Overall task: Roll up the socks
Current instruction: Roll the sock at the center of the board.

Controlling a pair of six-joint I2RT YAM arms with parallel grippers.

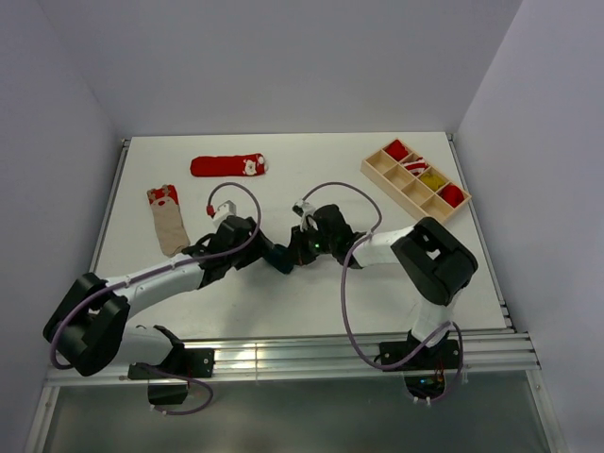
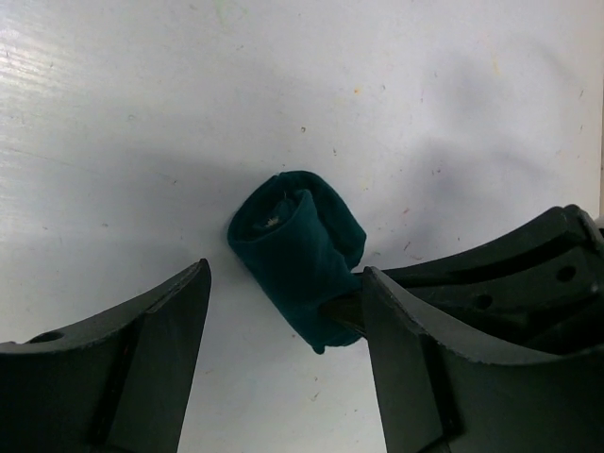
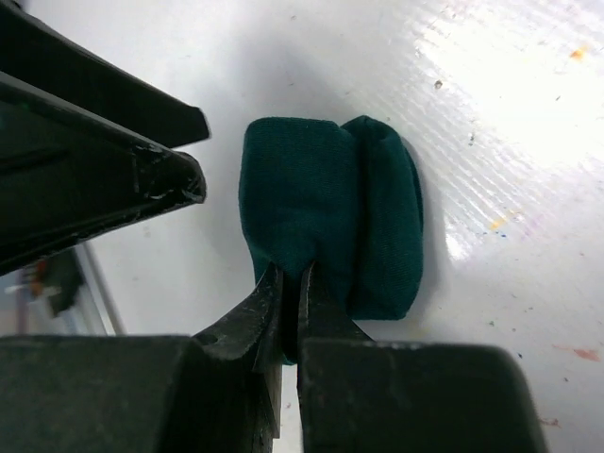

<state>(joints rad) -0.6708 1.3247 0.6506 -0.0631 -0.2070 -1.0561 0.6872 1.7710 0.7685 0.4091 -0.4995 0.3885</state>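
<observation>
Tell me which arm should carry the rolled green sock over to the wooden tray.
Right, most likely. The right tool is pinched shut on the rolled green sock, while the left tool stands open, gripping nothing. The wooden tray also lies on the right arm's side.

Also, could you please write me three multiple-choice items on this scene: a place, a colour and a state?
1. Where does the flat red sock lie? A) towards the far edge, left of the wooden box B) inside that box C) nowhere in view
2. What colour is the rolled sock at the right gripper? A) beige B) yellow C) dark green
3. How does that gripper stand? A) wide open B) shut on the rolled sock C) out of view
Key: 1 A, seen in the top view; 2 C, seen in both wrist views; 3 B, its jaws pinch the fabric.
</observation>
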